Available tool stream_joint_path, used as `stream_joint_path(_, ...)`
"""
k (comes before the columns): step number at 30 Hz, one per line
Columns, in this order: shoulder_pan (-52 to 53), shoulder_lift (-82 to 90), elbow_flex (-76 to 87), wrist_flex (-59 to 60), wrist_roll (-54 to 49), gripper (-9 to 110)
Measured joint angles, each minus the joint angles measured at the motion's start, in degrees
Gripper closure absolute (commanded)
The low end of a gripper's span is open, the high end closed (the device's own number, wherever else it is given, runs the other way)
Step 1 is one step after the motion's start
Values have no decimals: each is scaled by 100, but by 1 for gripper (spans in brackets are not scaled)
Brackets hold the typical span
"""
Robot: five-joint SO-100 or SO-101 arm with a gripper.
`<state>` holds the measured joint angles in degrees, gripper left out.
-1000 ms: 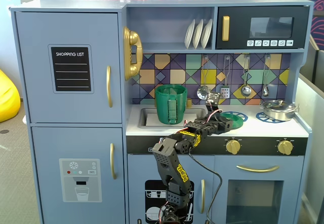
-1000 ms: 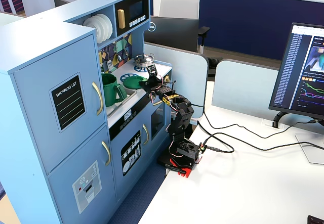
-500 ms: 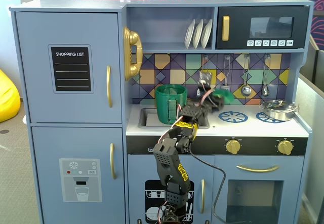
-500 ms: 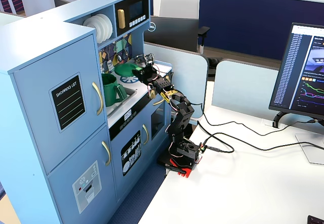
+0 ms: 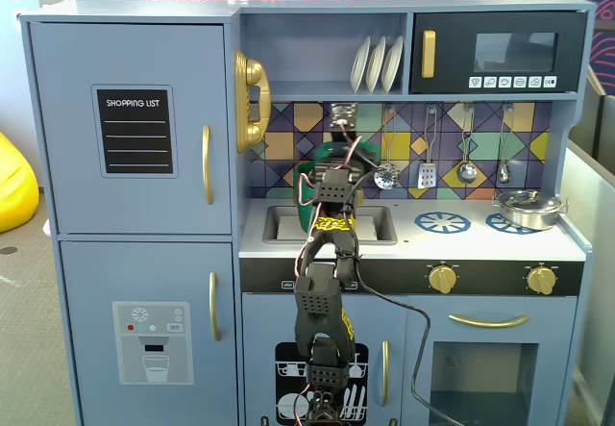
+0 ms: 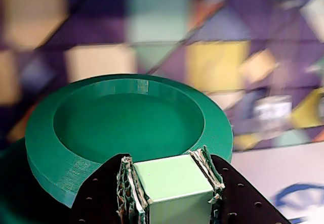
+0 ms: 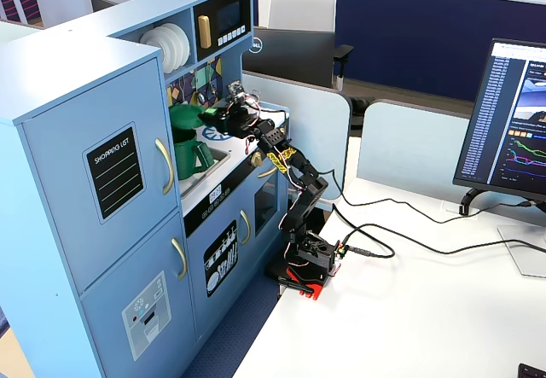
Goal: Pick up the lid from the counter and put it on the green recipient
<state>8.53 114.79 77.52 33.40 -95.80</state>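
My gripper (image 6: 169, 166) is shut on the pale green knob (image 6: 172, 181) of the lid (image 6: 96, 133), a round dark-green disc with a raised rim. In both fixed views the lid (image 5: 332, 148) (image 7: 182, 115) is held close over the tall green recipient (image 7: 189, 154), which stands in the sink (image 5: 377, 224). I cannot tell whether the lid touches it. In a fixed view my arm hides most of the recipient (image 5: 306, 216). The gripper (image 7: 211, 115) reaches in from the right in a fixed view.
A silver pot (image 5: 527, 208) sits on the right blue burner ring, beside the free ring (image 5: 442, 221). Utensils (image 5: 428, 171) hang on the tiled back wall. A shelf with plates (image 5: 377, 63) is overhead. The fridge wall (image 7: 102, 173) stands left of the sink.
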Motion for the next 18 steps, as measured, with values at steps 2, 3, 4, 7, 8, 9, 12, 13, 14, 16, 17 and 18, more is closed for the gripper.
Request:
stream_joint_path(2,-132,0,0,62,0,102)
stream_joint_path(3,-176,0,0,62,0,102)
stream_joint_path(4,-211,0,0,70,0,102)
stream_joint_path(7,-369,0,0,70,0,102)
stream_joint_path(8,-422,9,0,70,-9,102)
stream_joint_path(9,-492,9,0,70,-9,102)
stream_joint_path(12,-563,9,0,70,-9,102)
stream_joint_path(13,-563,9,0,70,-18,102)
stream_joint_path(14,-545,9,0,70,-53,102)
stream_joint_path(16,-545,-18,0,70,-97,102)
stream_joint_path(17,-545,-70,-9,70,-114,102)
stream_joint_path(18,-545,-132,-9,70,-123,102)
